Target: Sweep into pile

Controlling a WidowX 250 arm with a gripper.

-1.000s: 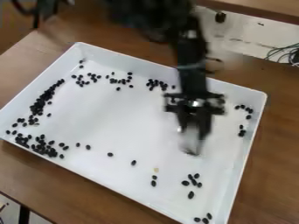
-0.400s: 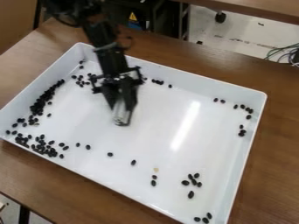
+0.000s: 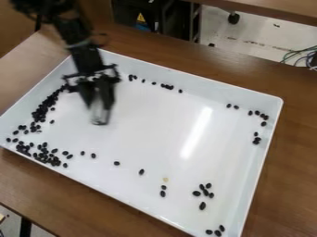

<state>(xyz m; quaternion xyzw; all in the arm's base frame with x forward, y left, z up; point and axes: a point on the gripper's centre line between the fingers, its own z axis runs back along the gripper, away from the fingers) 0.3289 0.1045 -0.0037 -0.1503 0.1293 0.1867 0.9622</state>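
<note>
Black beans (image 3: 42, 111) lay thickest along the left side and lower-left corner of the white tray (image 3: 155, 139), with smaller groups elsewhere around it. Toward the tray's upper left, the gripper (image 3: 101, 107) had its fingers clamped on a pale object (image 3: 99, 118).

The slim black robot arm (image 3: 88, 59) is dark all over, bulkier toward its far left end, where blur hides the detail. Its narrow, straight-sided forearm has a dull grey band (image 3: 79, 44) round it, and a thin dark cable (image 3: 101, 40) bows out in a loop on the right side. Nearer, a wide black crosspiece (image 3: 93, 76) has knobbly, stubby ends and small pale glints, above the black claw (image 3: 99, 106).
</note>
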